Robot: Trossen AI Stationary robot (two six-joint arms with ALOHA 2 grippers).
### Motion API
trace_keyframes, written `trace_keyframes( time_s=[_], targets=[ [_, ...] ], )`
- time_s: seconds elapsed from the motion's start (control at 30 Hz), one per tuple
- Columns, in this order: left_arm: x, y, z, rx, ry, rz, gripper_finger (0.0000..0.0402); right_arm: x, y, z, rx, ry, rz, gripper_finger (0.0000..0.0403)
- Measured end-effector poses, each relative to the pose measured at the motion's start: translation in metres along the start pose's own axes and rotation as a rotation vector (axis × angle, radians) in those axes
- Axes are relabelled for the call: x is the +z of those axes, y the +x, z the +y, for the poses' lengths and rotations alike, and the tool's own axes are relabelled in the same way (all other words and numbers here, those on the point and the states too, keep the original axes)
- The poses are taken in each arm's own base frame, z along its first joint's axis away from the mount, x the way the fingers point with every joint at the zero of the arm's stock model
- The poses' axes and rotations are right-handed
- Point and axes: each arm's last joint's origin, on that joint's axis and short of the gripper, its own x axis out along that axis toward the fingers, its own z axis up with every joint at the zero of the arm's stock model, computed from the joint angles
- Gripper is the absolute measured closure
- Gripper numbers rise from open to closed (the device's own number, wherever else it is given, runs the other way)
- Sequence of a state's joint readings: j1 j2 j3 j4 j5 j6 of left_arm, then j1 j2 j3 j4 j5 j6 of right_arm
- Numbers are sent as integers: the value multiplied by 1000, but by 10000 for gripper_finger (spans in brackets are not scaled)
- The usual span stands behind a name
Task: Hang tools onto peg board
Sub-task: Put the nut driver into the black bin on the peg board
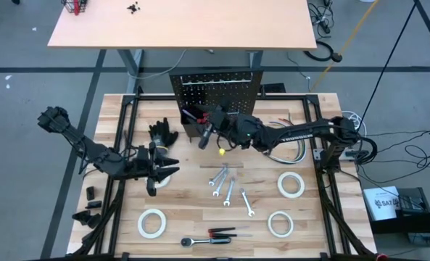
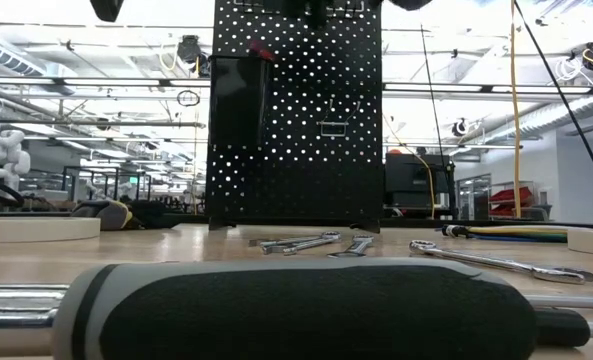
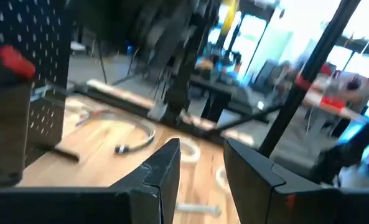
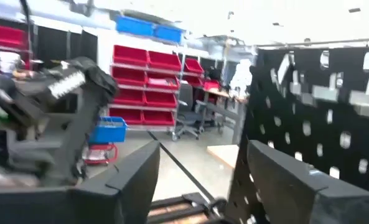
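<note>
Several tools are not yet hung: four wrenches (image 1: 229,187), the ratchet (image 1: 200,240) and four tape rolls (image 1: 291,184) lie on the table (image 1: 309,239), well apart from the peg board (image 1: 216,93). The right gripper (image 1: 207,130) hovers at the board's bin (image 2: 238,120), fingers spread wide and empty; a red-handled screwdriver (image 2: 261,52) sits in the bin. Pulling back carelessly, the gripper could knock that handle or shove the board. The left gripper (image 1: 155,174) is well above the table with its jaws partly apart, holding nothing visible.
</note>
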State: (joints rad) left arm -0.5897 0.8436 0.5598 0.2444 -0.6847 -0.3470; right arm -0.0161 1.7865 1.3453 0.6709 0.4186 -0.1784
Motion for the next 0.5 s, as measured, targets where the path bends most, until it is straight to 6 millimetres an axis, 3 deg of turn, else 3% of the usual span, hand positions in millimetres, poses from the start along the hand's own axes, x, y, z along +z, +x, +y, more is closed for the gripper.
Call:
trace_keyframes(
  time_s=[0.23,0.5],
  targets=[
    [-21,-1,0,-111,-50,240,276,28,-33,29,175,120,104,150],
    [-48,12,-9,-170,38,385,276,15,-77,90,583,396,446,154]
  ],
)
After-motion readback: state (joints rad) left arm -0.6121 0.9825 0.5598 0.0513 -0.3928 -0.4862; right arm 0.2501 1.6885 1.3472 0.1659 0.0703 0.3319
